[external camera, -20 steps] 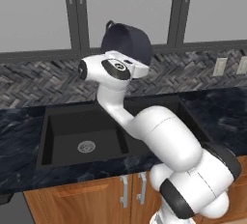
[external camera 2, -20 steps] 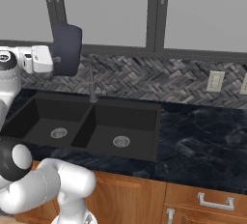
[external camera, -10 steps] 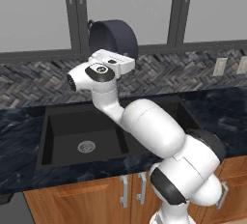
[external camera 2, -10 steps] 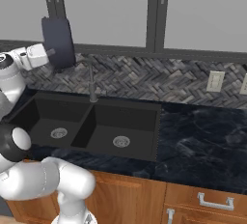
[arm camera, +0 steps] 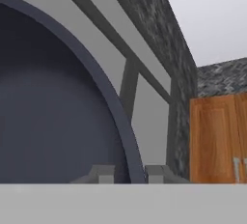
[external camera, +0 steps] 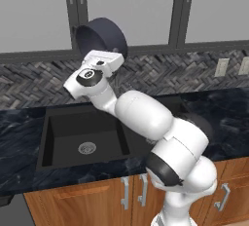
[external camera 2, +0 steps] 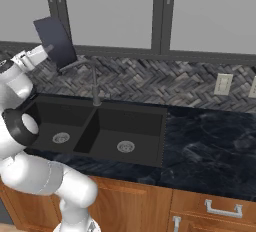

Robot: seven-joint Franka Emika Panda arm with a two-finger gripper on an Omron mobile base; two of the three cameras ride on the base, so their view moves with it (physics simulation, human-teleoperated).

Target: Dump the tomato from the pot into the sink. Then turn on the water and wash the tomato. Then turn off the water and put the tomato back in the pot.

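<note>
The pot (external camera: 103,36) is held high above the left basin of the black sink (external camera: 47,131), tipped on its side with its dark mouth turned toward the left base view. My gripper (external camera: 113,55) is shut on the pot's rim. From the right the pot (external camera 2: 56,40) shows edge-on in front of the window, with the gripper (external camera 2: 48,49) at its lower edge. In the hand view the pot's inside (arm camera: 48,112) takes up the left, and the gripper (arm camera: 129,175) pinches the rim. The tomato is out of view; both basins of the sink (external camera 2: 91,125) show nothing red.
A dark faucet (external camera 2: 94,83) stands behind the sink divider. Round silver drains (external camera 2: 61,137) (external camera 2: 125,146) sit in the basins. Dark marble counter (external camera 2: 210,146) stretches right, with wall outlets (external camera 2: 222,84) on the herringbone backsplash. Wooden cabinets (external camera: 97,200) lie below.
The hand has swung left and rolled, tilting the pot, already on its side, further over, mouth now turned more downward. The gripper stays shut on the rim.
</note>
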